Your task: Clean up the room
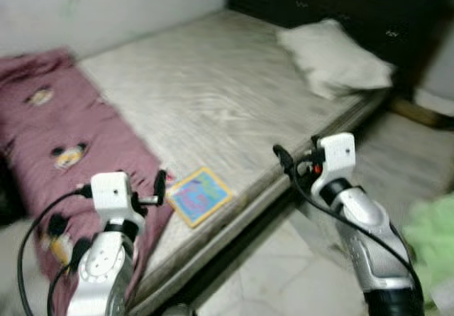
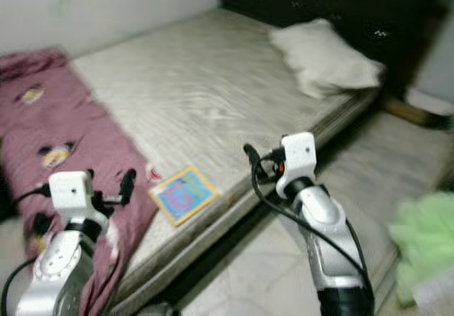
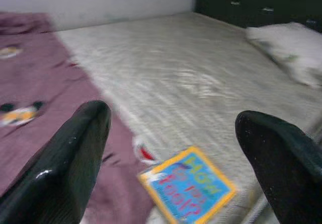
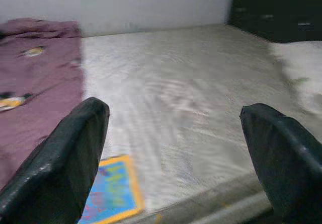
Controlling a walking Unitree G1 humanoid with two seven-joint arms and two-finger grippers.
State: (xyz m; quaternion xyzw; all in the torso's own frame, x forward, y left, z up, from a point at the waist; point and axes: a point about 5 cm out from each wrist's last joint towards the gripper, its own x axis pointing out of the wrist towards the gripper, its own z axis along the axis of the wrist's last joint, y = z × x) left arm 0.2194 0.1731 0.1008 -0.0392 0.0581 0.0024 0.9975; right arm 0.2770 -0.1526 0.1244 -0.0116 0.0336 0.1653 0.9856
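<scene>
Lying low in the frame on the bed (image 1: 213,96), colourful book (image 1: 199,195), writing too blurry, left gripper (image 3: 176,148) and right gripper (image 4: 176,148) fingers wide, pillow (image 1: 333,57) upper right, purple blanket (image 1: 64,138) left.

Silver arms, white wrist blocks, looping black cables, glossy black claw fingers (image 3: 70,168)
</scene>
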